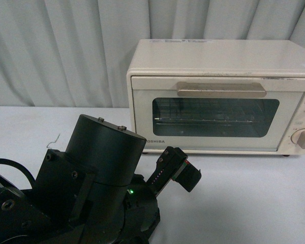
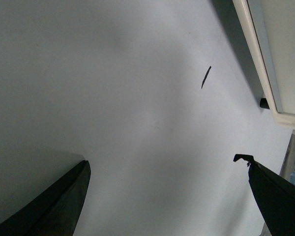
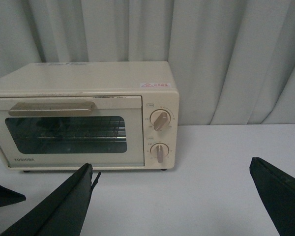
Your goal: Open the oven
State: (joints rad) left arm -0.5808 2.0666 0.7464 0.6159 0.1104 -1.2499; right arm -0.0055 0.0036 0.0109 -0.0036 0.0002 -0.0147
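Observation:
The cream-white TOSHIBA oven [image 1: 218, 96] stands at the back right of the white table [image 1: 244, 203]. Its glass door [image 1: 216, 118] is shut, with the beige bar handle [image 1: 221, 89] along its top. A wire rack shows behind the glass. In the right wrist view the oven [image 3: 83, 115] faces me, door shut, handle [image 3: 51, 109] at the top and two knobs [image 3: 160, 120] at its right. My right gripper [image 3: 170, 163] is open and empty, well short of the oven. My left gripper [image 2: 163, 160] is open and empty over bare table, with the oven's lower edge [image 2: 265, 64] off to one side.
My left arm's black body [image 1: 101, 168] fills the lower left of the front view. A grey-white curtain [image 1: 61, 51] hangs behind the table. A small dark sliver [image 2: 205, 77] lies on the table near the oven's foot.

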